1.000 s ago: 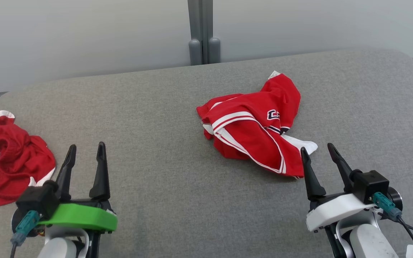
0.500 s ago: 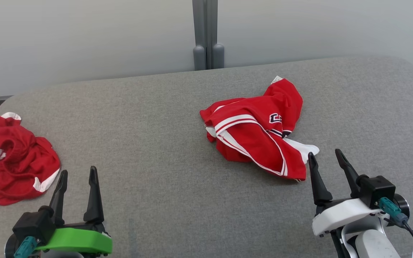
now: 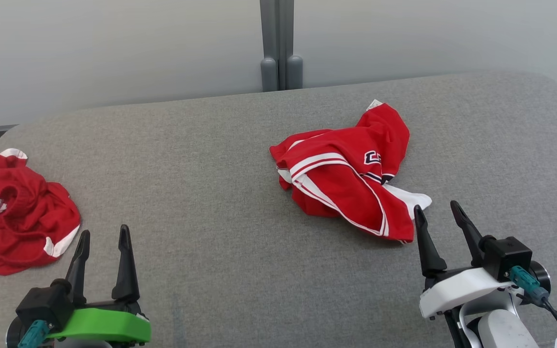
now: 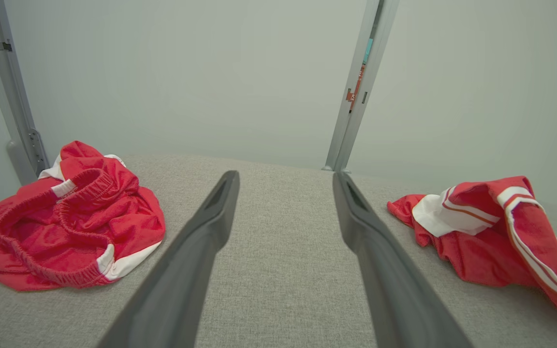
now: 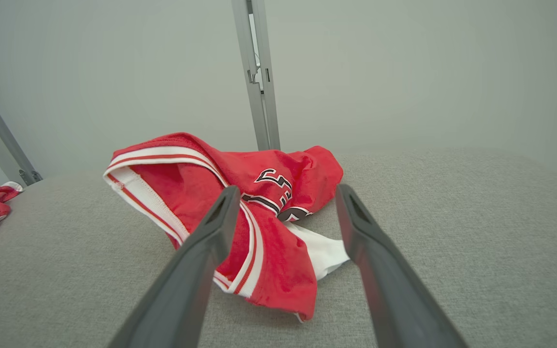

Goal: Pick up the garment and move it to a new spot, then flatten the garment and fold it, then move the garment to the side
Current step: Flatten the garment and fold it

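Garment (image 3: 346, 183): lay crumpled right of centre on table (image 3: 211, 193).
Right gripper (image 3: 436, 206): fingers stood wide, empty, just beside garment.
Left gripper (image 3: 104, 230): fingers stood wide, empty, near shorts (image 3: 12, 212).

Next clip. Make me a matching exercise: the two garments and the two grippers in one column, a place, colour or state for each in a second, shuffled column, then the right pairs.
Column one
1. jersey
2. shorts
3. left gripper
4. right gripper

Column two
A. green-bodied, jaws open, nothing between them
B. white-bodied, jaws open, tips beside a white corner of cloth
C. crumpled heap at the far left, elastic waistband showing
D. crumpled heap right of centre, dark lettering showing

Pairs: 1-D, 2-C, 3-A, 4-B
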You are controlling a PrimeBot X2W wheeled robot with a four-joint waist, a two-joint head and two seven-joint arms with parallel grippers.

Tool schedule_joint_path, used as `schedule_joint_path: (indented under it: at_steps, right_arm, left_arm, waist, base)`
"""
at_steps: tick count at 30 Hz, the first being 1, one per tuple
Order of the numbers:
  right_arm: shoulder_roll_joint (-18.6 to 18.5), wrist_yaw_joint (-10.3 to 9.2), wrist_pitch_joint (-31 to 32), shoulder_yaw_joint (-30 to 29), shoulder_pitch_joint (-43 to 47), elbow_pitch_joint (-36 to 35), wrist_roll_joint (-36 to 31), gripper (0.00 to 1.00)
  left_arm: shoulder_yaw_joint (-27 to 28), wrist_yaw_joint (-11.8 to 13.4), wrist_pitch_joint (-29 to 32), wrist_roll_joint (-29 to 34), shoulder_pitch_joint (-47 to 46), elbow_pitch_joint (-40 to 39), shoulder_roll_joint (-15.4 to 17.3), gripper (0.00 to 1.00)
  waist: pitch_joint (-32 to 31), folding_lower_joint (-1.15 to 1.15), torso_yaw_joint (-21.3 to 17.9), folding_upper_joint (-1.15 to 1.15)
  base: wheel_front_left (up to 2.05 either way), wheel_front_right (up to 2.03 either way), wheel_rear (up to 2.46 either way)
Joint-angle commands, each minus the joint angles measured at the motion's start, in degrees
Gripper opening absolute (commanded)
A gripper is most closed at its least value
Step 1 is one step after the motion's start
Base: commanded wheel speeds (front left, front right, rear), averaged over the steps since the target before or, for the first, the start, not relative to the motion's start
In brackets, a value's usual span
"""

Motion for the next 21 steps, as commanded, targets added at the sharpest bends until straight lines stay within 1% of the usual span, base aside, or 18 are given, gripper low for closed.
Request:
schedule_joint_path:
  at_steps: [1,6,10,15,21]
  right_arm:
    - [-0.14,-0.01,-0.08,0.07,-0.19,-0.1,0.15,1.0]
    - [-0.14,0.0,-0.09,-0.08,-0.4,-0.23,-0.33,1.0]
    - [-0.14,-0.01,0.22,0.37,-1.08,-0.5,-0.37,1.0]
    - [-0.14,0.0,0.01,1.16,-2.07,-0.43,0.19,1.0]
    - [-0.14,-0.01,-0.54,1.58,-3.04,-0.23,0.6,1.0]
  left_arm:
    - [0.31,-0.32,-0.17,0.75,0.47,0.26,-0.29,1.0]
    - [-0.46,-0.65,-0.17,1.29,-0.71,1.4,-0.55,1.0]
    - [-2.43,-1.84,0.86,1.46,-3.51,2.31,-0.75,1.0]
    - [-6.68,-3.95,4.89,0.69,-8.49,4.28,-1.91,1.0]
    - [-10.44,-5.2,10.65,-2.46,-14.64,7.64,-4.18,1.0]
  waist:
    - [0.08,0.0,-0.06,0.0]
    - [0.43,0.0,-0.46,0.0]
    - [1.24,0.0,-1.86,0.0]
    - [2.8,0.0,-5.58,0.0]
    - [5.17,0.0,-11.5,0.0]
  base:
    - [0.0,0.0,0.0]
    - [0.0,0.0,0.0]
    - [0.0,0.0,0.0]
    - [0.0,0.0,0.0]
    - [0.0,0.0,0.0]
